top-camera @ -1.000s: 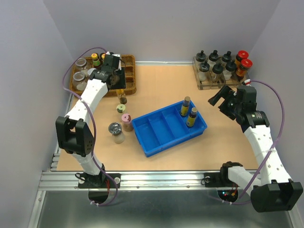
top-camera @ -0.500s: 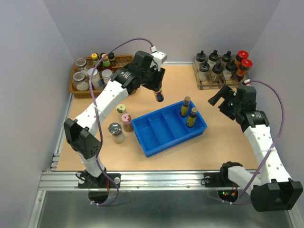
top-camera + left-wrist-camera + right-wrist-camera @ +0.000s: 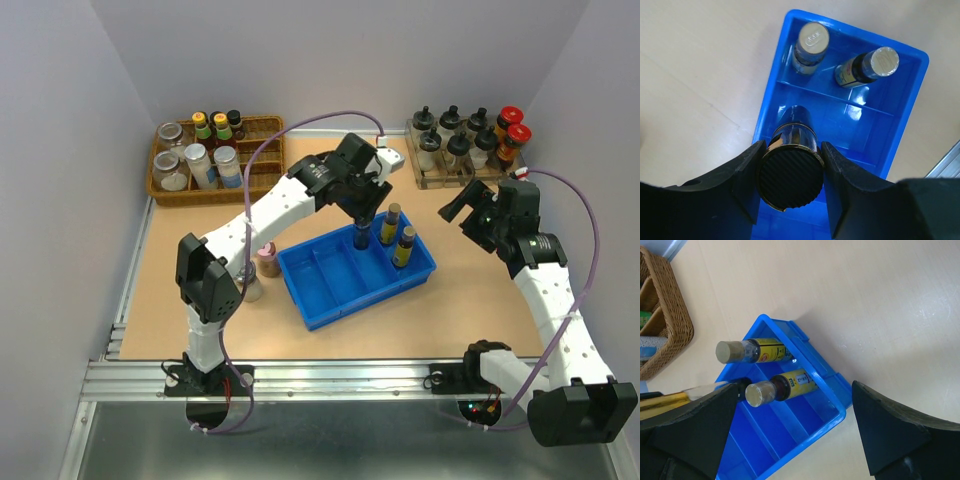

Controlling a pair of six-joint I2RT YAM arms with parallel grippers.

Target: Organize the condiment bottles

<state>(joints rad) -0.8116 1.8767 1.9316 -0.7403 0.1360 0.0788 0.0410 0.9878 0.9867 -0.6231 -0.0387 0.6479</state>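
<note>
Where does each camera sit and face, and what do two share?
Top external: above and behind the arms, facing down at the table; both show.
Left wrist: wrist-mounted, faces down past the left gripper, holding a dark-capped bottle, into the blue tray.
Right wrist: wrist-mounted, faces down through the open right gripper at the tray.
Shared: both wrist views show two amber bottles.

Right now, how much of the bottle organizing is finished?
Done: two amber bottles stand in the end compartment of the blue bin. In hand: the left gripper holds a third bottle over the neighbouring compartment. Remaining: the pink-lidded jar stands on the table beside it.
</note>
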